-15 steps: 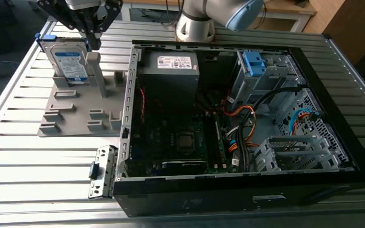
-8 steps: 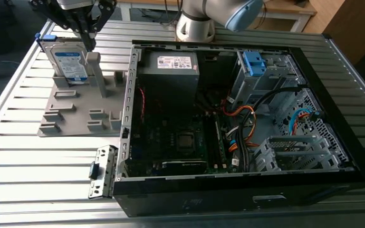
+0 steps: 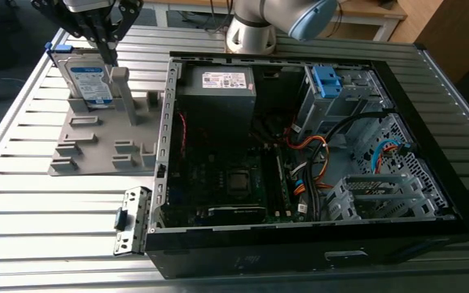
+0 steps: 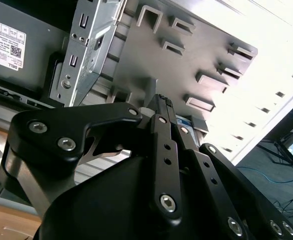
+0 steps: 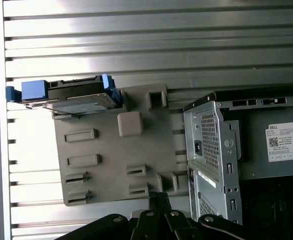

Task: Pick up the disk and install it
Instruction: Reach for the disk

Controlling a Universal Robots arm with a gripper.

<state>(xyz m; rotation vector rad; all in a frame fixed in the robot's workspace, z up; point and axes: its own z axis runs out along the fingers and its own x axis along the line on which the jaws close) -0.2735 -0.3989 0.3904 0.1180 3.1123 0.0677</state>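
While your gripper [image 3: 109,57] hangs over the grey fixture [image 3: 96,139], fingertips pinched together on nothing, the disk [image 3: 88,76] stands on edge in that fixture: silver, white-and-blue label, bright blue rail frame.

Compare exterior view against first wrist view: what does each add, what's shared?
Exterior view adds: dark motherboard, orange cables and a bare blue plastic bracket inside the open black computer case, plus the arm's pale base. First wrist view adds: the perforated face of the grey metal rear panel. Shared: the silver hard drive with a blue plastic rail frame standing upright on the grey fixture plate, the grey metal box with a white sticker, the ribbed aluminium table, the black gripper.
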